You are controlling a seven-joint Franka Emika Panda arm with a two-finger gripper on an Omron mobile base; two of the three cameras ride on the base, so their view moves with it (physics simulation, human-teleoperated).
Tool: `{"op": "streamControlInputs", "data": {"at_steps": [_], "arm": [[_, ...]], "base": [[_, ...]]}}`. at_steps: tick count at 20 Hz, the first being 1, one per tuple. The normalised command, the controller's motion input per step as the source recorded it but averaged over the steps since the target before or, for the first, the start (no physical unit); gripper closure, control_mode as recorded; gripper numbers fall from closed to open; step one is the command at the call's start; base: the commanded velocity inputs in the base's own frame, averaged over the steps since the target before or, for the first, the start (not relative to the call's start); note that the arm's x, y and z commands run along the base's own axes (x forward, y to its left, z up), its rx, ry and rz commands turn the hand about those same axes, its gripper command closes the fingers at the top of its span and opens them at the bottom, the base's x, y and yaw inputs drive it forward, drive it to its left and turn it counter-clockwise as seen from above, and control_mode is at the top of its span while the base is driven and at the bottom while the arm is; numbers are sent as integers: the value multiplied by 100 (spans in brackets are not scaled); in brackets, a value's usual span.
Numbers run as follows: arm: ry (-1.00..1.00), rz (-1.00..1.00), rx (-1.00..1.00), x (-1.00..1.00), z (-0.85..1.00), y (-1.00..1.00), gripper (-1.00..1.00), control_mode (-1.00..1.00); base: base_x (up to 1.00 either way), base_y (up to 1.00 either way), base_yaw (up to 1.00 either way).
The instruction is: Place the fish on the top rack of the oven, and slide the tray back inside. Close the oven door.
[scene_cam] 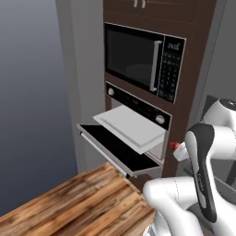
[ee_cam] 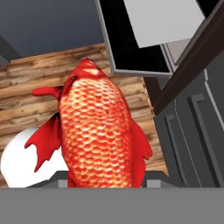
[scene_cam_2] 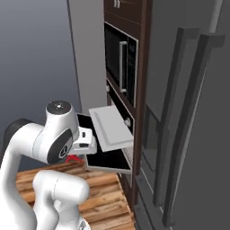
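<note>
The gripper is clamped on the fish, which hangs from it close before the hand camera, its scaled red-orange body hiding the finger tips. In the right base view a bit of red shows under the hand, just beside the open oven door and above the wooden floor. In the left base view the same red bit peeks out to the right of the oven, beside the arm.

The tray is pulled out over the lowered door, flat and bare. By my judgement the step in hand is carrying the fish over to it. To do that well, the hand should rise above the tray's level, come in over the door from the front, and set the fish down near the tray's middle, lying flat, so it does not slide off when the tray is pushed in. Letting go too near an edge risks dropping it onto the door.

Counted: one fish, one tray, one oven with two round knobs, one microwave above it.
</note>
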Motion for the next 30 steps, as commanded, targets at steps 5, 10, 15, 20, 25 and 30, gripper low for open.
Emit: {"op": "streamControlInputs", "data": {"at_steps": [5, 10, 15, 20, 25, 30], "arm": [[0, 0, 0, 0, 0, 0, 100, 100], [0, 0, 0, 0, 0, 0, 100, 100], [0, 0, 0, 0, 0, 0, 100, 100], [0, 0, 0, 11, 0, 1, 100, -100], [0, -1, 0, 14, 0, 2, 100, -100], [0, -1, 0, 31, -5, 3, 100, -100]], "base": [[51, -7, 9], [49, 0, 6], [32, 0, 2], [18, 0, 0], [0, 0, 0], [0, 0, 0]]}}
